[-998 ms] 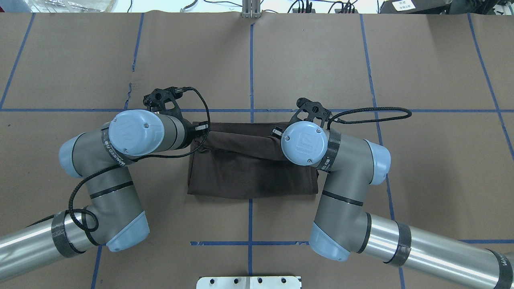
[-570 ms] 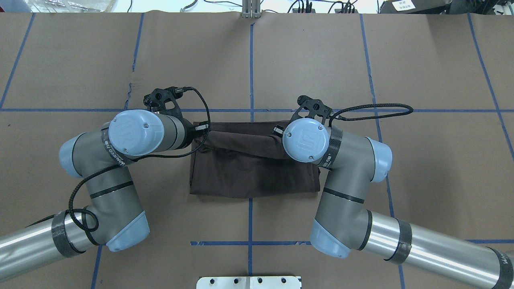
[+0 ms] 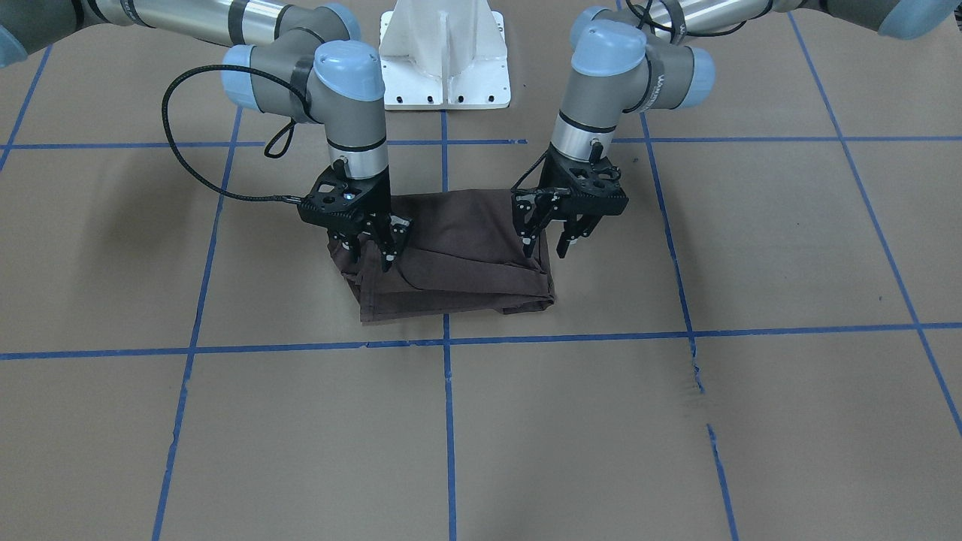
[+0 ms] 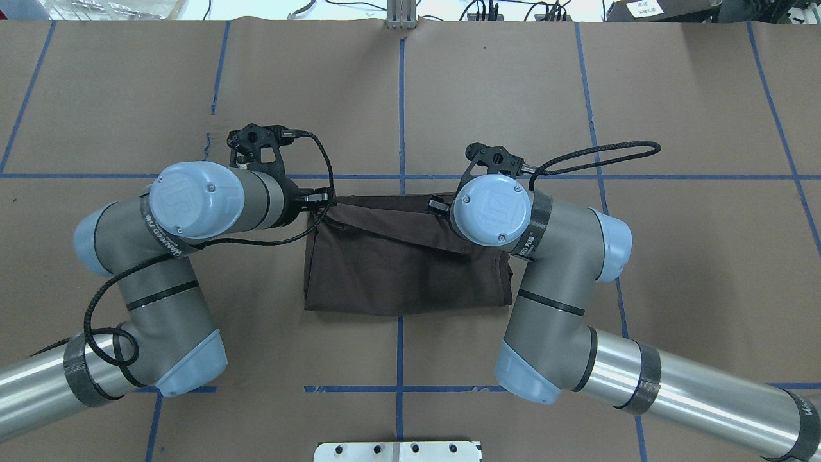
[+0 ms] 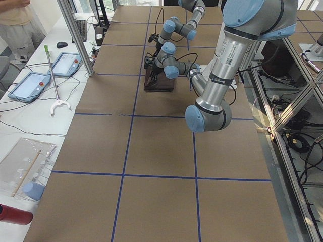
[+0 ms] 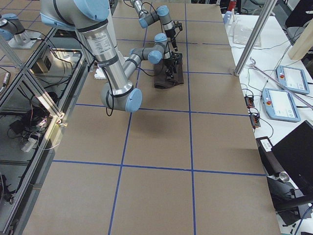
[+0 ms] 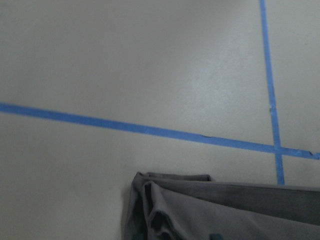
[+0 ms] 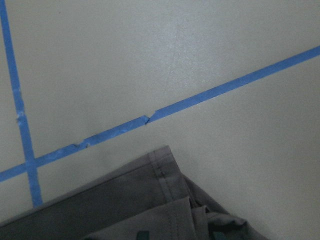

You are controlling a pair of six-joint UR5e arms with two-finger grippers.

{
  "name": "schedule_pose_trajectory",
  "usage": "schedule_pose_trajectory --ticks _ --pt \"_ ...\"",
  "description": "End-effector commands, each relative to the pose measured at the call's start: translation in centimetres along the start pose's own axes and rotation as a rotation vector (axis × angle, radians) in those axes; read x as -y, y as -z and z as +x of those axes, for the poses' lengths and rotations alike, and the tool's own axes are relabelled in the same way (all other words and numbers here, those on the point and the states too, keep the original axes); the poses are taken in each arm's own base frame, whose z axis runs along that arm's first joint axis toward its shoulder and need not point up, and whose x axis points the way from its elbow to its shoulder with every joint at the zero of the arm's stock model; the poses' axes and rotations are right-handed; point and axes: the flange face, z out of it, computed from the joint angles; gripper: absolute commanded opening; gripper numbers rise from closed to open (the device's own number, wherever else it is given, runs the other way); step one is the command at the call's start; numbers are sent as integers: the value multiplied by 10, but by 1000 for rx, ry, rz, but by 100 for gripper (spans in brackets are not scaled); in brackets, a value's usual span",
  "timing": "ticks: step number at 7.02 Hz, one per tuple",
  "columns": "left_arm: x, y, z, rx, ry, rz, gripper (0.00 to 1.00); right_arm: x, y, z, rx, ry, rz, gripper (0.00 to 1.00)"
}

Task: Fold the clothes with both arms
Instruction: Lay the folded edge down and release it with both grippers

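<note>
Lifting straight up suits this step — the left gripper (image 3: 547, 246) and right gripper (image 3: 371, 257) seem spread wide and empty above the folded T-shirt (image 3: 466, 272) mid-worktop, well clear of all 4 edges.

Robotics lab. Brown-papered tabletop (image 4: 513, 83) marked with blue tape grid (image 3: 446, 421); two robot arms (image 4: 186, 269) by white bolted pedestal (image 3: 445, 56); control tablets (image 5: 29, 85) on side desk; aluminium frame posts (image 5: 76, 38); loose cables (image 6: 27, 129) under frame.
</note>
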Motion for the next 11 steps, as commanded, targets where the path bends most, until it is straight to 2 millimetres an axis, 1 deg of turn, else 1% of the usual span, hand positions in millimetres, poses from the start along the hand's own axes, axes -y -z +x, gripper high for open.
schedule_pose_trajectory --ticks 1,2,3,4,5,7,9,10,11 --pt "7 5 -3 -6 -43 4 100 -20 12 -16 29 73 -39 100" --pt "6 5 -3 -10 -41 -7 100 -45 5 -18 21 194 -45 100" --pt "6 5 -3 -10 -37 -8 100 -59 -11 -21 -8 321 -4 100" --pt "6 5 -3 -10 -37 -8 100 -64 -28 -31 -39 352 4 100" --pt "5 5 -2 -11 -36 -10 100 -68 -35 -31 -53 358 0 100" --pt "6 5 -3 -9 -35 -9 100 -74 -34 -32 -49 364 -5 100" --pt "6 5 -3 -9 -35 -9 100 -79 -38 -31 -50 355 4 100" --pt "7 5 -4 -8 -34 -7 100 -79 -32 -35 -33 313 8 100" --pt "6 5 -3 -9 -35 -9 100 -86 -35 -35 -38 282 10 100"
